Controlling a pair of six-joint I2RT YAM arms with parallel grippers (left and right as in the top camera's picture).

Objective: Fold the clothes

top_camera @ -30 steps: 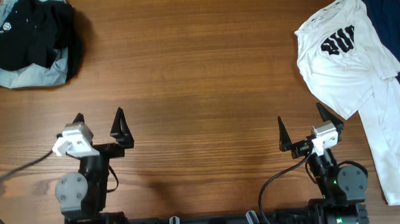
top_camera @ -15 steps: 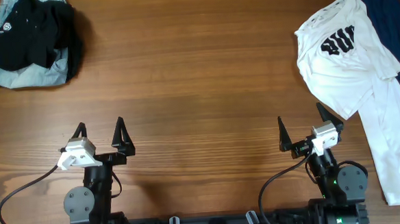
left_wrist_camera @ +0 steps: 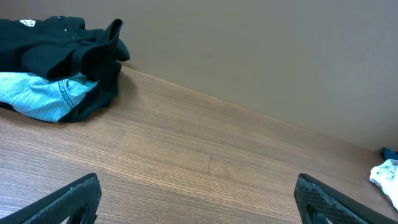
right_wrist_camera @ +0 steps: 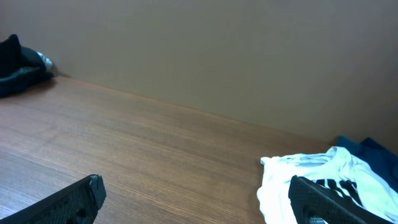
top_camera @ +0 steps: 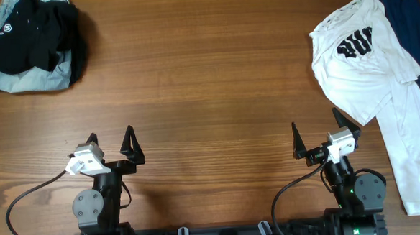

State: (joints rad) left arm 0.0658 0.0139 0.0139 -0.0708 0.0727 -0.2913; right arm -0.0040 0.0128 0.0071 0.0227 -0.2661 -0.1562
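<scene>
A crumpled black short-sleeved shirt [top_camera: 36, 36] with a small white chest logo [top_camera: 1, 29] sits heaped at the far left corner of the brown wooden table [top_camera: 208, 81]. It lies on top of folded light-blue denim jeans [top_camera: 21, 80], which show along the heap's near and left edges. At the far right, a white tee with black print [top_camera: 369, 59] is spread loosely, print side up. Its white fabric trails down the right edge toward the near side. A dark navy garment [top_camera: 406, 6] lies partly under it at the far right corner.

The left gripper [top_camera: 110, 133] hovers at the near left, its jaws spread wide and holding nothing. It is well apart from the black heap, which the left wrist view shows far off to the left [left_wrist_camera: 62, 43] over the jeans [left_wrist_camera: 43, 93].

The right gripper [top_camera: 314, 119] is at the near right, its jaws likewise wide apart and empty. Its right fingertip is near the white tee's lower hem; it does not touch it. The right wrist view shows the tee [right_wrist_camera: 311, 180] ahead on the right, with navy cloth [right_wrist_camera: 367, 149] behind it.
</scene>
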